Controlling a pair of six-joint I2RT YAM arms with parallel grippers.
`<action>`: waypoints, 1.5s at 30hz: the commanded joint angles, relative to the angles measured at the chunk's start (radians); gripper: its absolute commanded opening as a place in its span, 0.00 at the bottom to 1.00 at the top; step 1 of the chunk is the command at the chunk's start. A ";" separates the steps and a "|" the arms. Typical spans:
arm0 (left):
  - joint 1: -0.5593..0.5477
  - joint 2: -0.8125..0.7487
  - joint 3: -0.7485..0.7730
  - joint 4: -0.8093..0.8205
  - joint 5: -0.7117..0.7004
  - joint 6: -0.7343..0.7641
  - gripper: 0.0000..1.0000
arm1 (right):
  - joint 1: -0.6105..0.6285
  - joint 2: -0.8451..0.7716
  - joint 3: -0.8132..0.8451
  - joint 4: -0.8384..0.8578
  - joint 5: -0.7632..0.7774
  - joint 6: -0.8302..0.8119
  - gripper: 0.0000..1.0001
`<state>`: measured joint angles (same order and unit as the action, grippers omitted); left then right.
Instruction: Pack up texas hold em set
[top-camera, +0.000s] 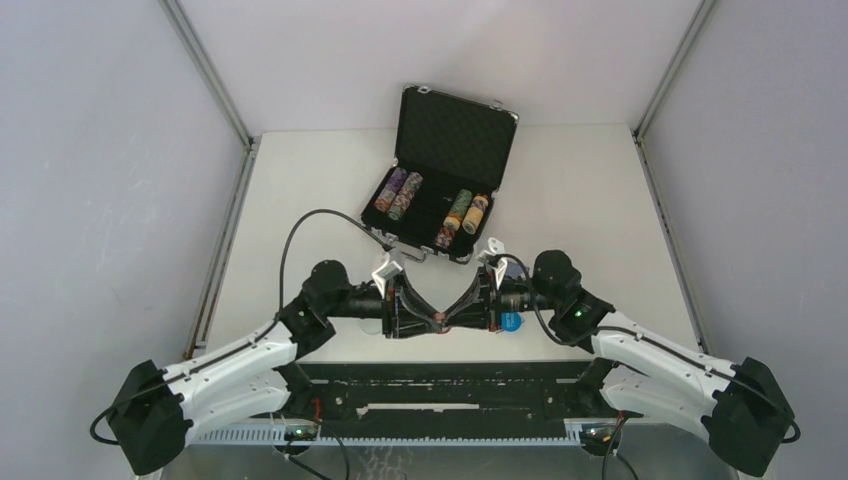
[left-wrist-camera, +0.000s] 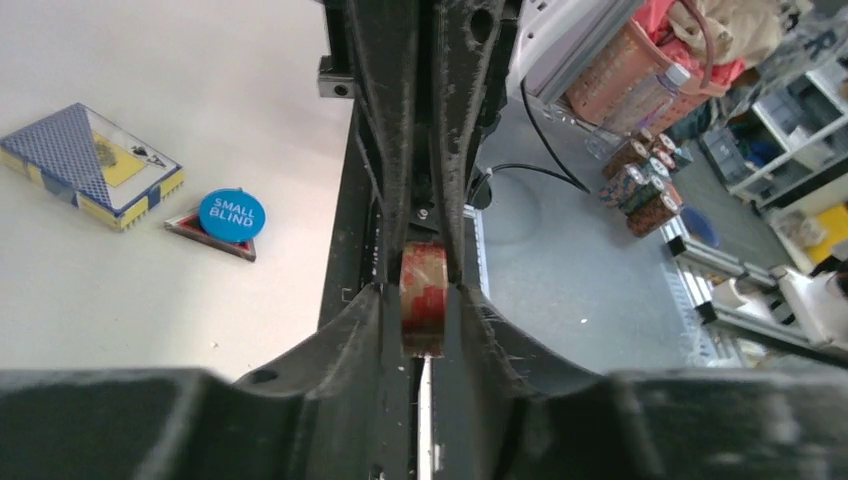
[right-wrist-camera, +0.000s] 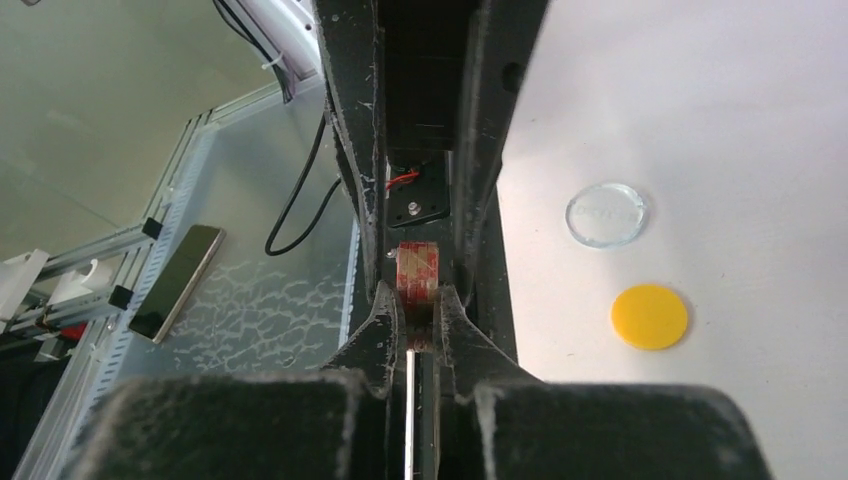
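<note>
The black briefcase (top-camera: 505, 130) stands open at the table's back, with two chip rolls (top-camera: 398, 192) on its left side and more (top-camera: 462, 215) on its right. My left gripper (top-camera: 436, 322) and right gripper (top-camera: 446, 320) meet tip to tip near the front edge. A short red-and-tan chip roll (left-wrist-camera: 423, 298) sits between them. The left gripper (left-wrist-camera: 423, 322) is open around it, and the right gripper (right-wrist-camera: 417, 302) is shut on the same chip roll (right-wrist-camera: 417, 270). The card deck (left-wrist-camera: 92, 165) lies on the table, with a blue "small blind" token (left-wrist-camera: 231, 215) beside it.
A clear token (right-wrist-camera: 606, 214) and a yellow token (right-wrist-camera: 650, 316) lie on the table beside the left gripper. The blue token (top-camera: 510, 322) shows by the right wrist. The black base rail (top-camera: 440, 385) runs under both grippers. A phone (right-wrist-camera: 177, 282) lies off the table.
</note>
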<state>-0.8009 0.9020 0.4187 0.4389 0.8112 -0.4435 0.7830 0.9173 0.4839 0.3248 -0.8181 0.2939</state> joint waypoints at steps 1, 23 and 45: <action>-0.011 -0.021 0.029 -0.037 -0.086 0.038 0.60 | 0.008 0.010 0.005 0.059 0.062 -0.024 0.00; 0.454 -0.321 -0.186 -0.200 -0.729 -0.263 0.99 | -0.137 1.014 0.996 -0.337 0.186 -0.413 0.00; 0.611 -0.295 -0.250 -0.156 -0.672 -0.315 0.98 | -0.134 1.501 1.612 -0.477 0.359 -0.489 0.00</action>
<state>-0.1982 0.6033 0.1772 0.2234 0.1165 -0.7506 0.6449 2.4126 2.0014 -0.1493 -0.5034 -0.1436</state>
